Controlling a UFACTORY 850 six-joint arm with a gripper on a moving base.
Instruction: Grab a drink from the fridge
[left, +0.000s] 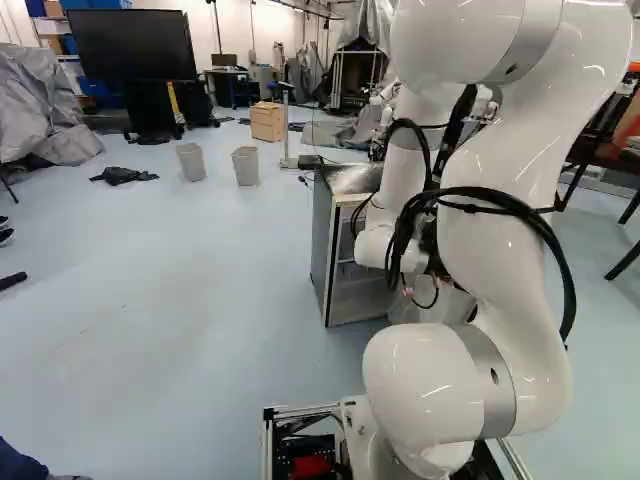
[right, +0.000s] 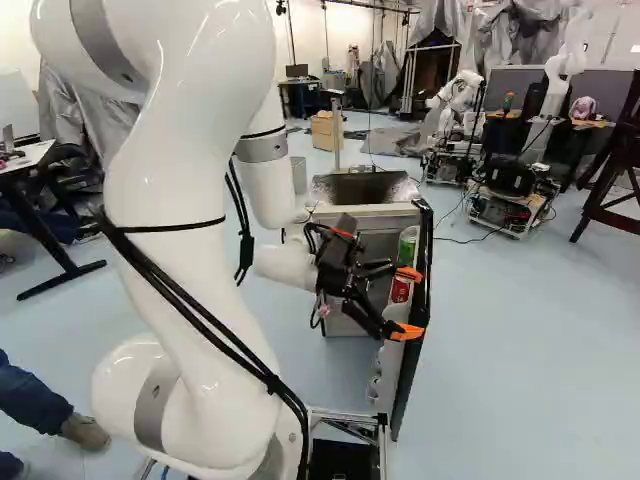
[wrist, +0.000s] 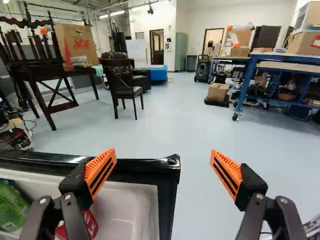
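Can (wrist: 92, 224), red, seemingly beneath claw (right: 409, 302)

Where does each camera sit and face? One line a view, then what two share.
Left base view: on the base, behind and left of the arm, looking ahead at the fridge; the arm's links and lowest joint show.
Right base view: behind and right, looking ahead at the open fridge door; arm and gripper show.
Wrist view: on the wrist, looking along the gripper past the door; its two fingers show.
Shared by right base and wrist: green can, red can.
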